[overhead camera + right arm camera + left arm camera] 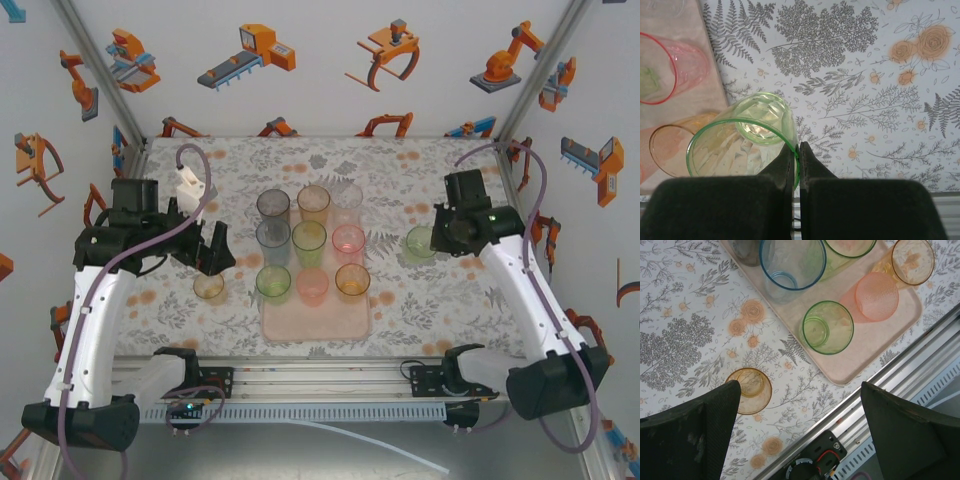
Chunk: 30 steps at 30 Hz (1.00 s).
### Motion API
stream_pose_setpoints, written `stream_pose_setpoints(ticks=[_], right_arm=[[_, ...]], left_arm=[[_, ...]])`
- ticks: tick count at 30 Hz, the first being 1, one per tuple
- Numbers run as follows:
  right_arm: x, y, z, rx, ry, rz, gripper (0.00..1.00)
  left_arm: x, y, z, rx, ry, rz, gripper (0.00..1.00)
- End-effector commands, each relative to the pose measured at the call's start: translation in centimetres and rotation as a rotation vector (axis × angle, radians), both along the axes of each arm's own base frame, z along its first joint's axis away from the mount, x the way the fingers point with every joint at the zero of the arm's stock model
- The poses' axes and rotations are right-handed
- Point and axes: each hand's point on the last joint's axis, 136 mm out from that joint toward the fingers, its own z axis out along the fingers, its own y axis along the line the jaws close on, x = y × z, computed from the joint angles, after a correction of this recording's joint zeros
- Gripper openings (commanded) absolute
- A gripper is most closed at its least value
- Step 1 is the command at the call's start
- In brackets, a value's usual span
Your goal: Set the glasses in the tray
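Presently one pale-green translucent plastic tumbler (742, 137) is off the large flat pale-pink rectangular tray (315, 322), over the flowered tabletop (430, 300) just beside the tray's right edge. The right end effector (796, 150) has it by the rim, its two dark fingers closed with the thin wall caught between them. From that grip the tray lies directly to the left, its long axis running from the arms toward the far wall, so the right arm is judged the nearer one for this green tumbler. Nine more tinted tumblers (309, 240) stand upright on the tray in three rows of three, leaving a bare strip along the near edge. An amber translucent plastic tumbler (748, 390) stands upright on the tabletop off the tray's near-left corner. The left end effector (212, 252) hangs over it, fingers spread wide and holding nothing. In the left wrist view the amber tumbler sits by one fingertip, not centred in the gap. From above, the wrist body covers the right fingers. The green tumbler's base is lifted off the tabletop, and its apparent lean may be only the camera's angle.
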Motion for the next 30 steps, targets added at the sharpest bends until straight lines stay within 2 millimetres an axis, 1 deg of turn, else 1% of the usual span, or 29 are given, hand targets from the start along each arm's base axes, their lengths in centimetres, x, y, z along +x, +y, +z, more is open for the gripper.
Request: stream_pose_setpoints(ticks=[1, 7, 13, 15, 23, 30], right_arm=[[-1.7, 0.2, -0.1, -0.003, 0.008, -0.012, 0.01], [-3.7, 1.6, -0.1, -0.032, 0.01, 0.029, 0.01], [-5.8, 3.0, 0.5, -0.009, -0.026, 0.047, 0.0], [-6.5, 3.6, 0.4, -0.004, -0.027, 0.055, 0.0], [-8.2, 5.8, 0.0, -0.016, -0.044, 0.103, 0.0], [-9.4, 8.1, -0.4, -0.023, -0.061, 0.147, 0.0]], left_arm=[[0.0, -0.7, 1.3, -0.037, -0.021, -0.019, 0.97], [-0.1, -0.8, 1.3, -0.041, -0.019, -0.018, 0.97], [0.1, -0.7, 1.4, -0.035, -0.022, -0.014, 0.97], [0.1, -0.7, 1.3, -0.036, -0.02, -0.014, 0.97], [0.4, -0.7, 1.4, -0.034, -0.017, -0.007, 0.97], [0.2, -0.7, 1.6, -0.04, -0.018, -0.003, 0.97]])
